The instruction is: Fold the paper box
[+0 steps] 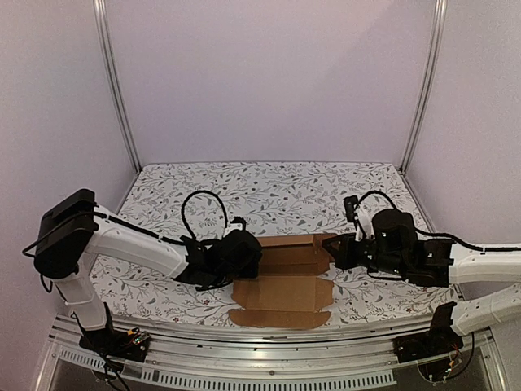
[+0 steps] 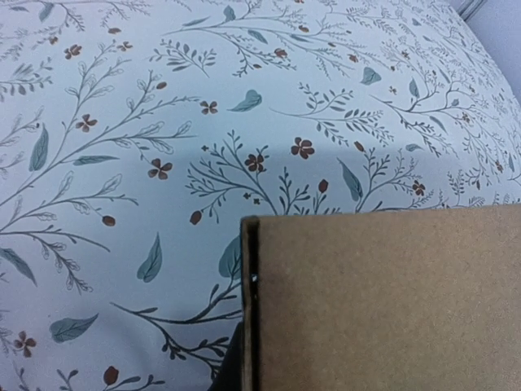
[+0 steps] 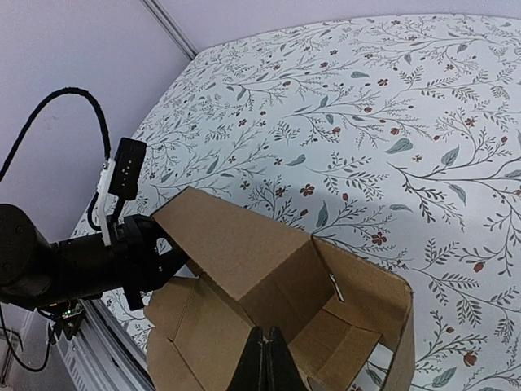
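Observation:
The paper box [image 1: 285,281] is brown cardboard lying between my arms, part raised into walls with its lid panel flat toward the near edge. In the right wrist view the paper box [image 3: 244,244] shows a raised long panel, an end wall and an inner flap. My left gripper [image 1: 242,259] is at the box's left end and shows in the right wrist view [image 3: 151,257] clamped on the raised panel's corner. In the left wrist view the cardboard [image 2: 383,301] hides its fingers. My right gripper [image 3: 265,358] has its fingers pressed together over the box's inside, at the right end [image 1: 336,248].
The table is covered by a floral cloth [image 1: 269,191]. Metal frame posts [image 1: 118,90] stand at the back corners, with plain walls behind. A metal rail [image 1: 260,358] runs along the near edge by the arm bases.

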Action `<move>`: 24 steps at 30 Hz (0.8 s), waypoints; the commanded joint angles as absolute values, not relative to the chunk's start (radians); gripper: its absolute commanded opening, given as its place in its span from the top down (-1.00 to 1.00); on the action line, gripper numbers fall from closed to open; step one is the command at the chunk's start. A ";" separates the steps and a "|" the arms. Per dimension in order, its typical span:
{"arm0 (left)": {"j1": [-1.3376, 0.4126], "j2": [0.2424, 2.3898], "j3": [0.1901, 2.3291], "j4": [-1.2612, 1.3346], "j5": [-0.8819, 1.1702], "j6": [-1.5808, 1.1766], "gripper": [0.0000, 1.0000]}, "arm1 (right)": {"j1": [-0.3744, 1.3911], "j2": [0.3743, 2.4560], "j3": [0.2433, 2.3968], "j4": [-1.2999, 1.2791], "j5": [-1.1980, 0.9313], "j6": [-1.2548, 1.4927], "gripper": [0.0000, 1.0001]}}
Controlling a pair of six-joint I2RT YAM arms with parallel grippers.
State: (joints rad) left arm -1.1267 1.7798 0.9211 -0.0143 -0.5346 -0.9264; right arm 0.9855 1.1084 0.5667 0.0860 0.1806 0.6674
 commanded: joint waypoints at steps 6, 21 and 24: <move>-1.067 1.683 0.857 0.051 -0.481 -0.911 1.00 | 0.988 0.925 0.565 -0.130 0.126 0.545 1.00; -1.007 1.518 0.711 0.246 -0.267 -0.993 1.00 | 0.992 0.722 0.378 0.135 -0.020 0.549 1.00; -1.007 1.504 0.694 0.284 -0.224 -1.000 1.00 | 0.998 0.755 0.370 0.242 -0.040 0.565 1.00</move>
State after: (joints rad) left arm -1.0214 1.5341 0.7223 0.1986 -0.3073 -0.9771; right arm 0.9882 0.7300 0.3893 0.0673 0.0174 0.5446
